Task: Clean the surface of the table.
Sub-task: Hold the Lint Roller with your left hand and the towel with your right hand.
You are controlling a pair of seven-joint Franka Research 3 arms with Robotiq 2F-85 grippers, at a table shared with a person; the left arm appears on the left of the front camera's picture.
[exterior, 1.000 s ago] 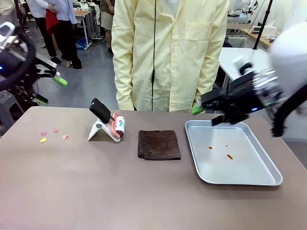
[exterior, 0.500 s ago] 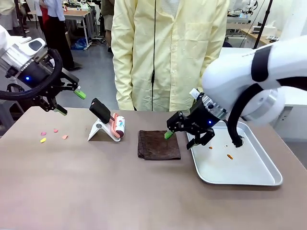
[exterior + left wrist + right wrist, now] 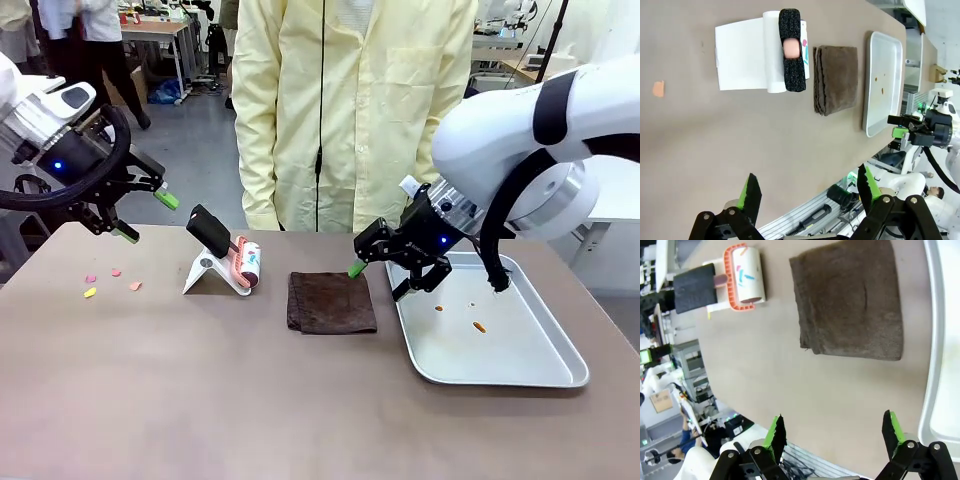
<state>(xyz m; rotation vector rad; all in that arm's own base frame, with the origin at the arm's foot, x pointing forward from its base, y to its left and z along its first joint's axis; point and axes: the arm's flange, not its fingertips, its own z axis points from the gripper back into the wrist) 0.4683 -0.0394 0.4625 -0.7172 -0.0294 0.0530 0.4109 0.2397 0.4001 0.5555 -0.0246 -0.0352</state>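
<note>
The taupe table [image 3: 200,400] carries a folded dark brown cloth [image 3: 331,302] at its middle. In the left wrist view the cloth [image 3: 836,79] lies beside a lint roller [image 3: 791,50] on a white stand. Small pink and yellow scraps [image 3: 110,280] lie at the far left of the table. My left gripper [image 3: 147,217] hangs open in the air above the far left corner, holding nothing. My right gripper [image 3: 380,281] is open too, well above the gap between the cloth [image 3: 852,300] and the tray. Its fingers reach toward the cloth's far right corner.
A silver tray [image 3: 520,350] with a few brown crumbs sits right of the cloth. The lint roller [image 3: 240,262] stands left of the cloth. A person in a pale yellow coat [image 3: 350,110] stands at the far edge. The near half of the table is bare.
My right arm swung left from over the tray's far edge to the cloth's right side and came down. My left gripper came in from the left edge over the table's far left corner.
</note>
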